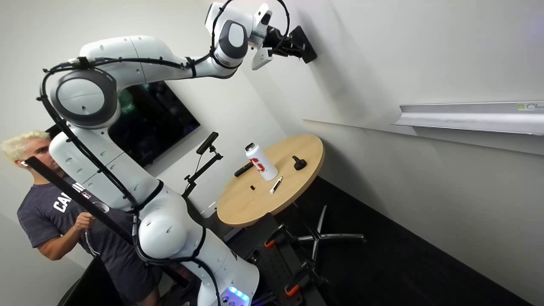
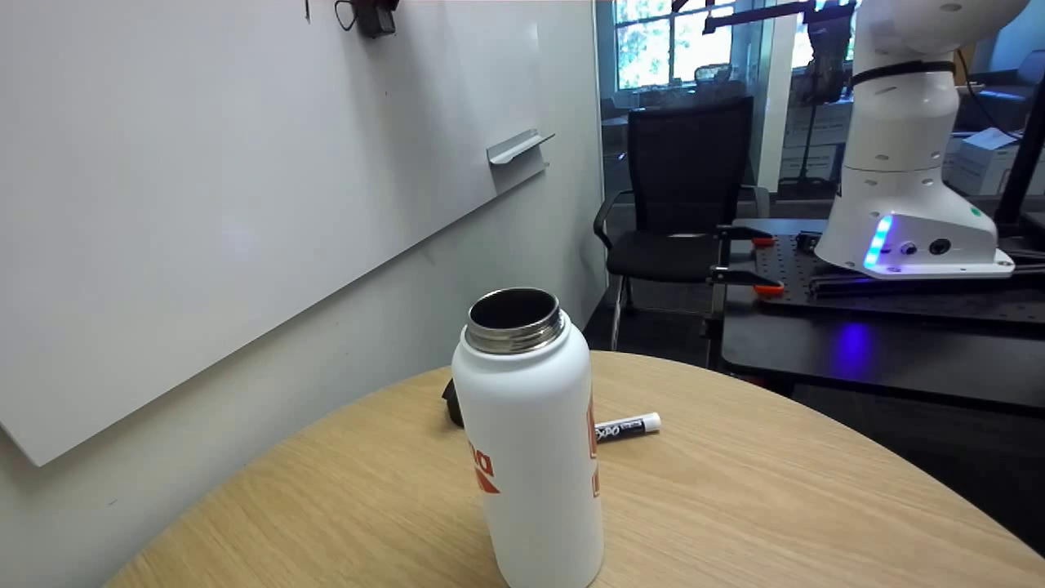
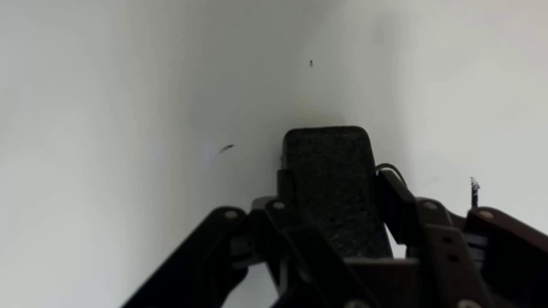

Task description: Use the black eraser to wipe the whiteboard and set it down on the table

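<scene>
Holding the eraser (image 3: 329, 147) up at the board (image 1: 403, 55), contact unclear; gripper (image 3: 337, 188) jaws clamped across the block's long sides. Probably light, stiff-backed, soft-faced, not fragile. Side grip looks right; I'd go easy on pressure, might pivot.

1. Eraser (image 3: 330, 171): looks all blk, sl. mottled.
2. Whiteboard (image 2: 204, 180): looks wht to gry, w/ few blk marks (image 3: 475, 196).
3. Table (image 2: 775, 474): shows lt. tan w/ wood grain.
4. Bottle (image 2: 531, 425): shows wht w/ red print (image 1: 258, 165).
5. Marker (image 2: 627, 427): shows blk & wht.
6. Ledge (image 1: 471, 120): looks slvr-gry.
</scene>
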Available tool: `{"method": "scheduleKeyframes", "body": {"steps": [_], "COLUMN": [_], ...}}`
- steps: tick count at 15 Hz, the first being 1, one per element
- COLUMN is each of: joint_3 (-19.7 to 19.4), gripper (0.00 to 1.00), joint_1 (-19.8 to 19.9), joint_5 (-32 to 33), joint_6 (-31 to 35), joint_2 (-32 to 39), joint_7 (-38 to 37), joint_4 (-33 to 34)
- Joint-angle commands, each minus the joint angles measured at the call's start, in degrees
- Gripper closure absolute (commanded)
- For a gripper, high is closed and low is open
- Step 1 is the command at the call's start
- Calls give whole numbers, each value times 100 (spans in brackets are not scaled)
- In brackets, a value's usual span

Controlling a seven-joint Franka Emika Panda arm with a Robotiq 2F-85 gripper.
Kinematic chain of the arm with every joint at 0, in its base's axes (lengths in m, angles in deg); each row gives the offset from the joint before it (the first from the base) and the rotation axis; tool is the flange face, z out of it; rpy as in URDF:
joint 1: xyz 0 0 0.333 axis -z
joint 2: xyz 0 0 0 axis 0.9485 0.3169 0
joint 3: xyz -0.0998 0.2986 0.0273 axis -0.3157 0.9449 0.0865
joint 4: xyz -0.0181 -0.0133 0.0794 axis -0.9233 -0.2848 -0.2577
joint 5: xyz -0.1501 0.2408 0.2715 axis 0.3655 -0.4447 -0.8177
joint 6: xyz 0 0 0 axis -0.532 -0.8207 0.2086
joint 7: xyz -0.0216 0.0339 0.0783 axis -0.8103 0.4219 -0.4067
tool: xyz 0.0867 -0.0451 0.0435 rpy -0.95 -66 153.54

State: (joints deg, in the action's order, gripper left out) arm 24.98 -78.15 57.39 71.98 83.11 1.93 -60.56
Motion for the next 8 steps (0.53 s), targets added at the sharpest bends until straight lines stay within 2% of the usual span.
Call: {"method": "scheduleKeyframes", "body": {"steps": [1, 8], "joint_3": [86, 196], "gripper": [73, 73], "joint_1": [-212, -596], "joint_5": [-94, 7], "joint_6": [-422, -1277], "joint_2": [475, 1123], "joint_7": [140, 294], "joint_4": [685, 1685]}}
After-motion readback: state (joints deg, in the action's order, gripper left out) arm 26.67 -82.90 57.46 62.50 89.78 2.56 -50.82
